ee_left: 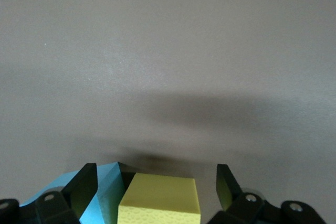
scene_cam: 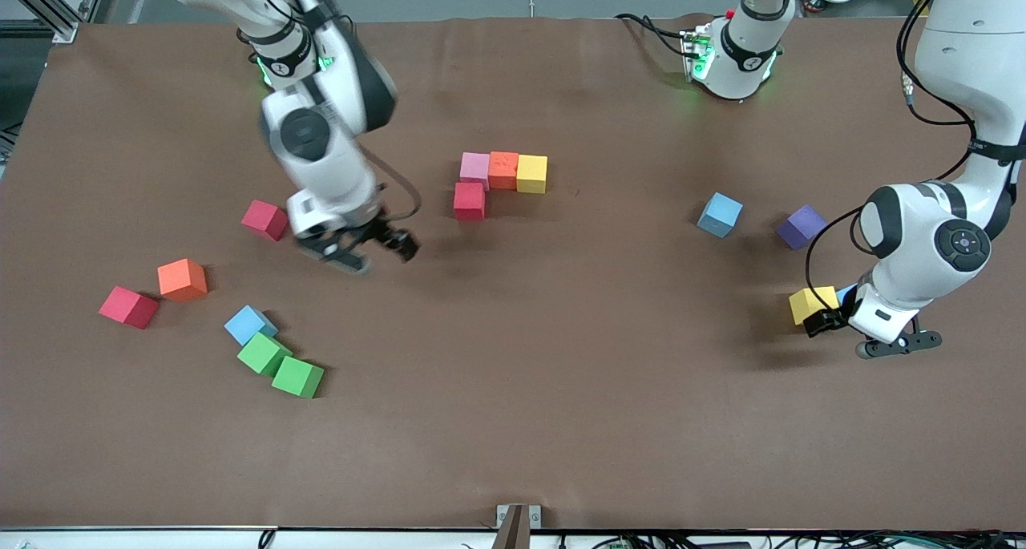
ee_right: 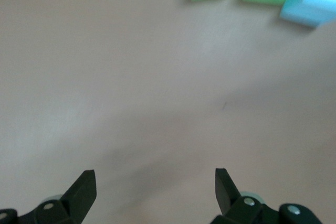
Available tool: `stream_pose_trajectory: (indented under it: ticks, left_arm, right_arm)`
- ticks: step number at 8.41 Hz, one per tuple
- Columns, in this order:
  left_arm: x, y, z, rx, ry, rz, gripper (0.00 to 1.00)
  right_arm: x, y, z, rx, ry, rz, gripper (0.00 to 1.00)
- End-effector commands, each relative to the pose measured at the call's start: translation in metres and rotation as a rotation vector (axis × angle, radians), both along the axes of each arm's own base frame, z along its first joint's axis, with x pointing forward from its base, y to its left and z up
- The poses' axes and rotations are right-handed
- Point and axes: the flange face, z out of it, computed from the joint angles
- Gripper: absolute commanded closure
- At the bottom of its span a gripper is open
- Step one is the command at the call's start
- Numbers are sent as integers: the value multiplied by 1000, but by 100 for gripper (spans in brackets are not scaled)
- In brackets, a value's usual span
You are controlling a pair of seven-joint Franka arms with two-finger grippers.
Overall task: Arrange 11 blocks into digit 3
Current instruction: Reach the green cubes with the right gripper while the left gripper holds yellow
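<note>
**Top row of the 3 laid, one red cube below**

I see my right gripper [scene_cam: 365, 248] wide open, empty, over bare brown cloth. Mid-table, matte foam cubes: pink [scene_cam: 474, 167], orange [scene_cam: 503, 169], yellow [scene_cam: 532, 173] run crosswise; red [scene_cam: 469, 200] nearer camera. Left gripper [scene_cam: 870, 333] open above a yellow cube [ee_left: 160, 199].

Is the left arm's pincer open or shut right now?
Open. In the left wrist view the left pincer stands with its fingers spread wide, above a yellow block, not pressing it.

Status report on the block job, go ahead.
Left claw open above yellow block. Right claw open, empty, over bare table. Digit 3: four blocks placed. Nothing in the way.
</note>
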Motion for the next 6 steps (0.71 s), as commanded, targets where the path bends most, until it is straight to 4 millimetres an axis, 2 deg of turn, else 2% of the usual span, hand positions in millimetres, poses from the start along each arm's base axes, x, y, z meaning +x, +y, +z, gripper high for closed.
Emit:
stream_pose_trajectory:
  ticks: [1, 3, 5, 6]
  left_arm:
    - [-3, 1, -4, 6, 0, -33, 0]
    - [-3, 0, -3, -1, 0, -23, 0]
    - [-7, -1, -5, -4, 7, -18, 0]
    - [-8, -3, -3, -5, 10, -9, 0]
  right_arm:
    - [66, -37, -25, -9, -15, -15, 0]
    - [121, -94, -50, -78, -47, -28, 0]
    - [153, -128, -71, -87, -57, 3, 0]
    - [161, -145, -82, -90, -52, 15, 0]
